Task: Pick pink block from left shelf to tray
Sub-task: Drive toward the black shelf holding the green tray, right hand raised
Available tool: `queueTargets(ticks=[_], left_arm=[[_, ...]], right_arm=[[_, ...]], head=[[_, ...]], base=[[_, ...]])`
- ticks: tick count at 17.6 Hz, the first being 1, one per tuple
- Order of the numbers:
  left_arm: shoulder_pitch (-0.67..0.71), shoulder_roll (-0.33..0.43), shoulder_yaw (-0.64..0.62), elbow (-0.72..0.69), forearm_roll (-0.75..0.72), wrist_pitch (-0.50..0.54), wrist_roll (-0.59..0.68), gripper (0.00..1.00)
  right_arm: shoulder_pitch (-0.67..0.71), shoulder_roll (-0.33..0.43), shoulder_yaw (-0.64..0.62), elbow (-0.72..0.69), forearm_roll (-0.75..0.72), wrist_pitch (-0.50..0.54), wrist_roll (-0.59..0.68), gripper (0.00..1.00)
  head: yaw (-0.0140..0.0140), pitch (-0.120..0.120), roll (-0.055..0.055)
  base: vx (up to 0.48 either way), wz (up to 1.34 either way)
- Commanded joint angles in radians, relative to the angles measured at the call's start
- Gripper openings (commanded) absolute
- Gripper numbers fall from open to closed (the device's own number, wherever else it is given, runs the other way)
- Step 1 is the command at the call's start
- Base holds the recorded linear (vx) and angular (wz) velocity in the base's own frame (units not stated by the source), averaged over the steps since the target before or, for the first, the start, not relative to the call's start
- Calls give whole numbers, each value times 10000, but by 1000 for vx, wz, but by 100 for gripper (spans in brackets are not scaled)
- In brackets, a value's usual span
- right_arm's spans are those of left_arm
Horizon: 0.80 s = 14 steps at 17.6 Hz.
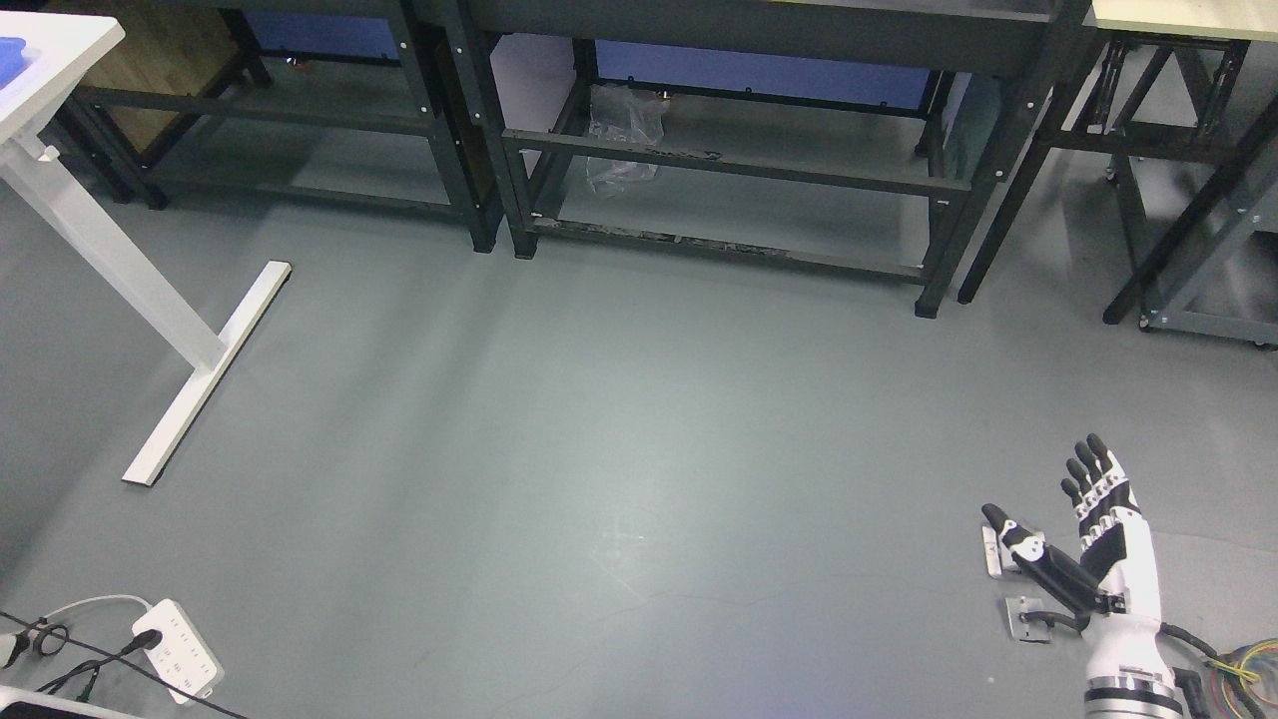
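Grey floor point(599, 449) fills your view; you can't see any pink block or tray. Your right hand point(1093, 539) hovers at five o'clock, fingers spread, empty. Black shelf frames point(739, 170) stand at twelve o'clock, close side by side.

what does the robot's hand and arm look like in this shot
Only the right hand shows, at the lower right. It has a white shell over the palm and wrist, black jointed fingers with white segments, and a black thumb. A metal ring band circles the forearm. Black cables run beside the wrist, next to a bundle of coloured wires.
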Motion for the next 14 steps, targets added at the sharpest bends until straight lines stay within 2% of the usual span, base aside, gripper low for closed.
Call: queueTargets(ticks=[1,14], left_arm=[[0,175,0,-175,77,7,1,100],[0,175,0,-175,77,7,1,100]], right_arm=[[-49,-174,13,-15,276,44,34,100],[-141,-174,121,0,474,90,-27,100]], head=[[0,0,0],[0,0,0]], base=[[0,0],[7,0]])
